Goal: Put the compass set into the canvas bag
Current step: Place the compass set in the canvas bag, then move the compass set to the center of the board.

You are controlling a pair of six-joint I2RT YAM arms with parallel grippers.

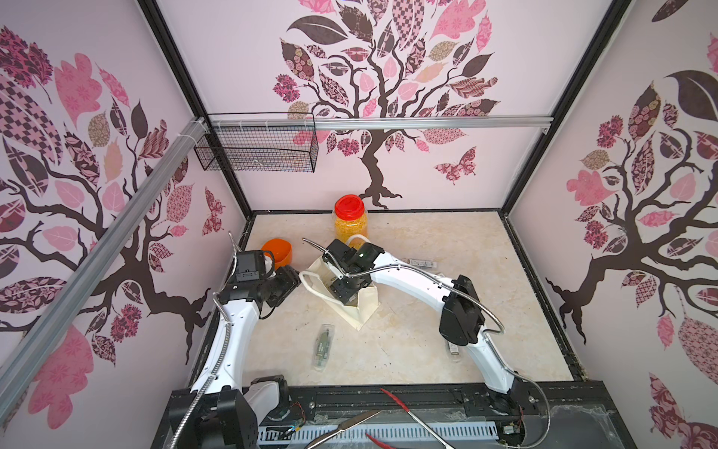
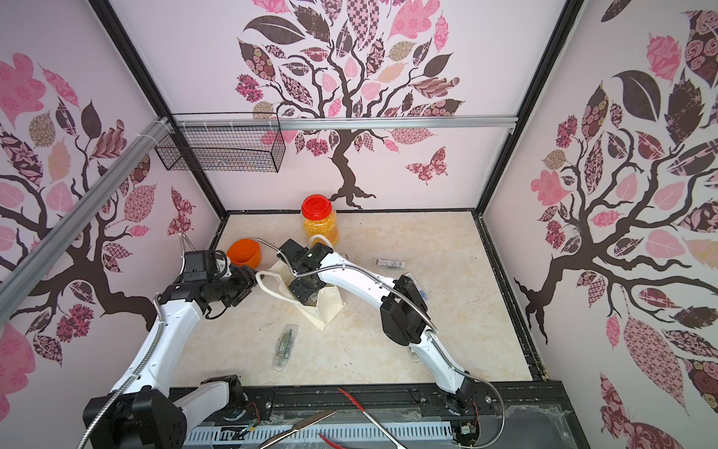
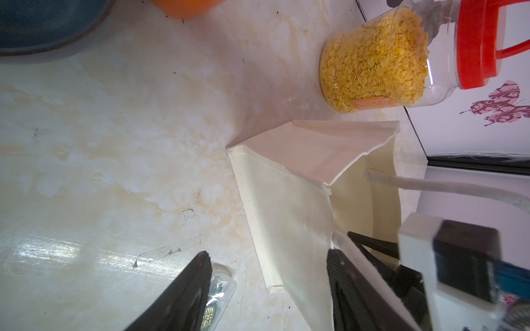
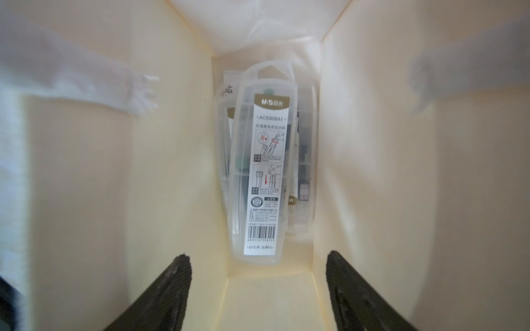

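- Step in hand: the drop. The right gripper hangs inside the mouth of the canvas bag, jaws apart with nothing between them. The compass set lies free on the bag's floor.
- The compass set is a slim, clear plastic case with a white printed label and a barcode, lying lengthwise along the narrow bottom. A second case seems to lie beneath it.
- The canvas bag stands mid-table, just on the near side of the red-lidded jar.
- The left gripper is at the bag's left side, jaws apart. The bag's side cloth lies just beyond them, and it does not look pinched.
- Next move, I judge: lift the right gripper straight up and out without snagging the rim or the handles — a spare case waits on the near part of the table.
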